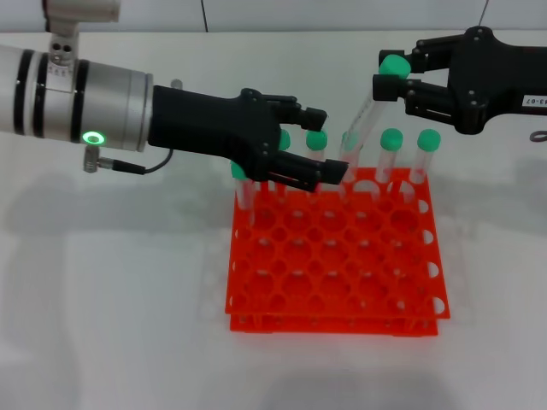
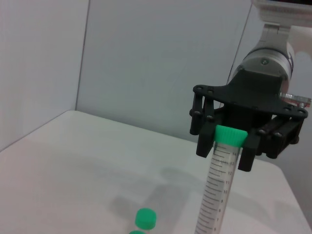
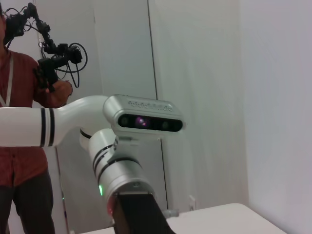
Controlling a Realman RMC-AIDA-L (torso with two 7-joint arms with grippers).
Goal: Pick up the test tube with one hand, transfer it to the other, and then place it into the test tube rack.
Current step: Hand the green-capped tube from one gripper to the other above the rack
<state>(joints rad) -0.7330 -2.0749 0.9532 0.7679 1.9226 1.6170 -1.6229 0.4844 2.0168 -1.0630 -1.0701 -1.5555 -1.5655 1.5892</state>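
Note:
The test tube (image 1: pixel 366 115), clear with a green cap, hangs tilted above the back row of the orange-red test tube rack (image 1: pixel 333 282). The labelled right gripper (image 1: pixel 391 75) is shut on the tube's capped top; in the left wrist view that same right gripper (image 2: pixel 229 141) pinches the cap and the test tube (image 2: pixel 217 190) runs down out of frame. The left gripper (image 1: pixel 333 143), on the arm with the green ring light, reaches over the rack's back left. Its fingers stand apart, open, with the tube's lower end just at their tips.
Several other green-capped tubes (image 1: pixel 391 137) stand in the rack's back row, close around the left fingers; two of these caps (image 2: pixel 146 218) show in the left wrist view. The rack's front rows hold nothing. A person (image 3: pixel 19 122) stands behind the left arm (image 3: pixel 117 170).

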